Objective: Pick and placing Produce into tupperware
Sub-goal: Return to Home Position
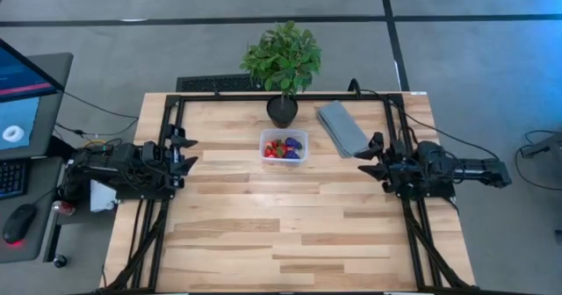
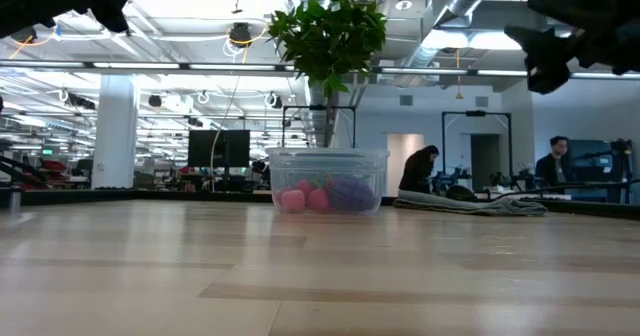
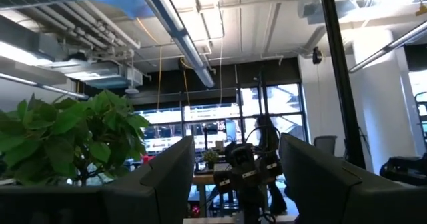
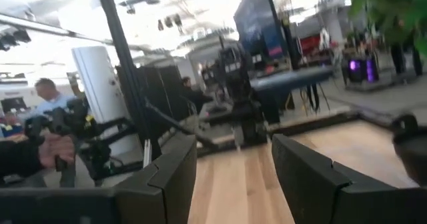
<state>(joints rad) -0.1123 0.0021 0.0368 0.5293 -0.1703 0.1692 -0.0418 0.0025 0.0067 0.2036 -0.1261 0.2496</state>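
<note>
Writing: my only candidate is the monitor (image 1: 22,93) on the desk off the left end of the bench (image 1: 263,242); its screen is too small for me to read.
Tupperware (image 1: 264,146): clear rectangular tub with rounded corners, open-topped, upright on the far half of the bench. It sits just in front of the black pot (image 1: 282,111) and between the two grippers, well apart from both. From the low view I see straight through its wall (image 2: 327,158).
Tupperware contents: the produce (image 1: 284,148). From above I make out red strawberries with green tops and a dark purple grape bunch. At bench level, pinkish-red round pieces and a purple bunch lie on the tub floor (image 2: 320,196). All the produce I can see is inside the tub.
Pot contents: leafy green potted plant (image 1: 283,58), upright at the bench's far edge.
Grey cloth (image 1: 341,126): folded, flat on the bench near the tub on the right arm's side, not touching it.
Left gripper (image 1: 189,151): raised over the left edge of the bench, fingers spread with nothing between them (image 3: 235,141).
Right gripper (image 1: 367,156): raised over the right edge, fingers spread with nothing between them (image 4: 233,141).
Room beyond: two people (image 2: 418,171) at desks far behind the bench.
</note>
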